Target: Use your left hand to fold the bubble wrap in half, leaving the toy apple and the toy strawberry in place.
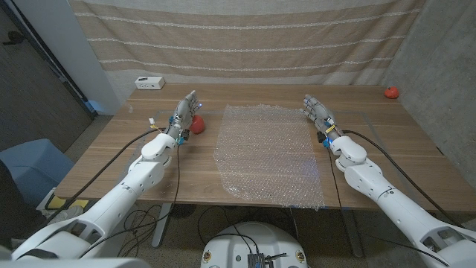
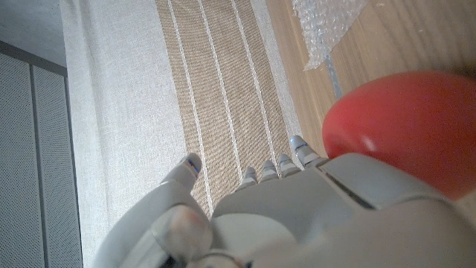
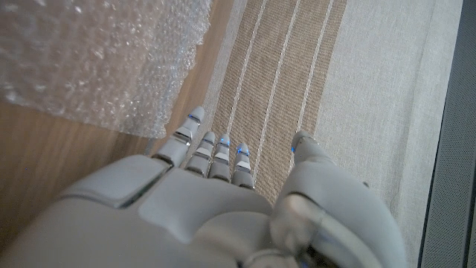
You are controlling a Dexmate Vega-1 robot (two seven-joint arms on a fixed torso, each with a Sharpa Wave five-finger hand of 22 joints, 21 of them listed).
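Head view: my hands wait either side of the flat bubble wrap [image 1: 271, 155].
Left hand [image 1: 185, 113] and right hand [image 1: 317, 112] both empty, fingers released; toy apple [image 1: 198, 123] just beside the left hand, toy strawberry [image 1: 391, 92] at the far right corner.

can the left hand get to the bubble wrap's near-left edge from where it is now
Probably yes. The left hand stands open beside the bubble wrap, with the toy apple between them. Only the red toy sits close by its fingers, so it should steer around that.
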